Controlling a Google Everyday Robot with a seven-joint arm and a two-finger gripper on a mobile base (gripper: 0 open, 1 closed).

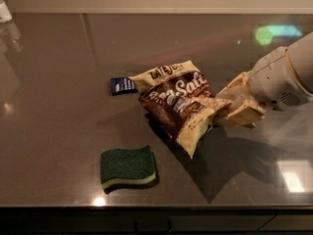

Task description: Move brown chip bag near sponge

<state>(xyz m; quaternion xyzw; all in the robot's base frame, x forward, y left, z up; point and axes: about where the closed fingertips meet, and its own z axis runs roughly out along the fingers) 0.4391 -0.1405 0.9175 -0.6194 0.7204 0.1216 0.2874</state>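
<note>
The brown chip bag (177, 102) is dark brown with cream ends and white "Salt" lettering. It hangs tilted above the dark countertop, its shadow below it. My gripper (229, 107) comes in from the right and is shut on the bag's right end. The sponge (128, 166), green on top with a pale layer under it, lies flat near the front edge, below and left of the bag. There is a gap between the bag's lower corner and the sponge.
A small dark-blue flat packet (122, 85) lies behind the bag's left end, partly covered by it. A white object (5, 11) stands at the far left back corner. The countertop's front edge (156, 207) runs just below the sponge.
</note>
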